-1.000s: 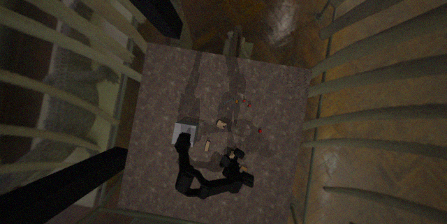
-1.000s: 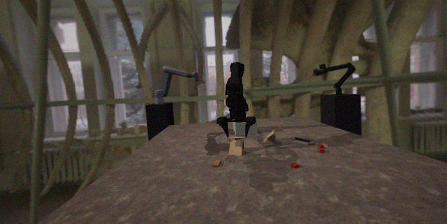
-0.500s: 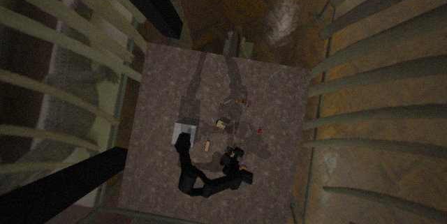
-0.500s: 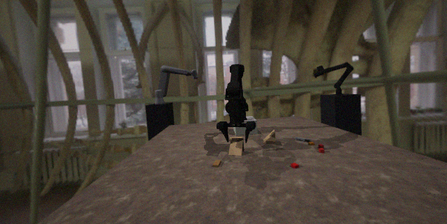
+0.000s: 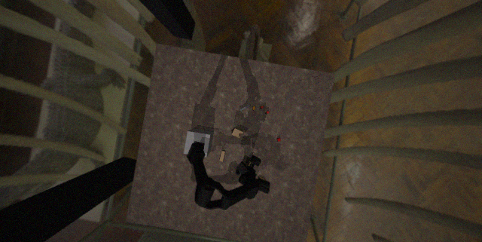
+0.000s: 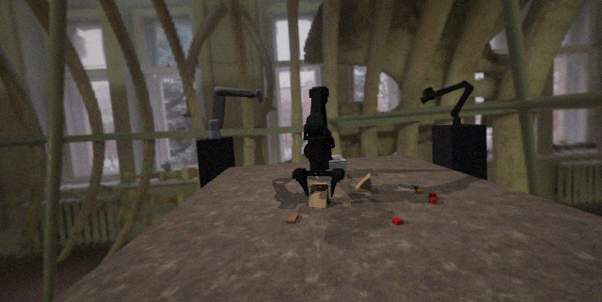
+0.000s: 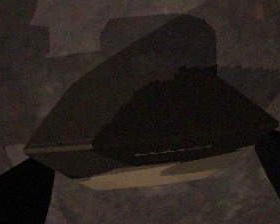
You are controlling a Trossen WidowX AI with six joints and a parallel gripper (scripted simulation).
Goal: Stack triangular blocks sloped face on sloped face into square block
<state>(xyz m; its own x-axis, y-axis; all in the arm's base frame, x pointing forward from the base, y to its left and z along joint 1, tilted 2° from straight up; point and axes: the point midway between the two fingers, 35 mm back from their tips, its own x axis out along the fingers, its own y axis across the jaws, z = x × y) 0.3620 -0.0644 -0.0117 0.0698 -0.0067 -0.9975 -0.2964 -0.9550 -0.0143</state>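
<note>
Triangular block stood on the surface directly beneath the hand, between wide-spread, empty fingers, lined up for gripping. Second block lay apart, right of hand.

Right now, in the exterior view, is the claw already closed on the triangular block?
No, the claw stands wide open, one finger on each side of the triangular block, which rests on the table.

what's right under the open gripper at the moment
A tan triangular block stands on the table, between the spread fingers of the open gripper, which holds nothing. Shadow hides most of the block's faces.
</note>
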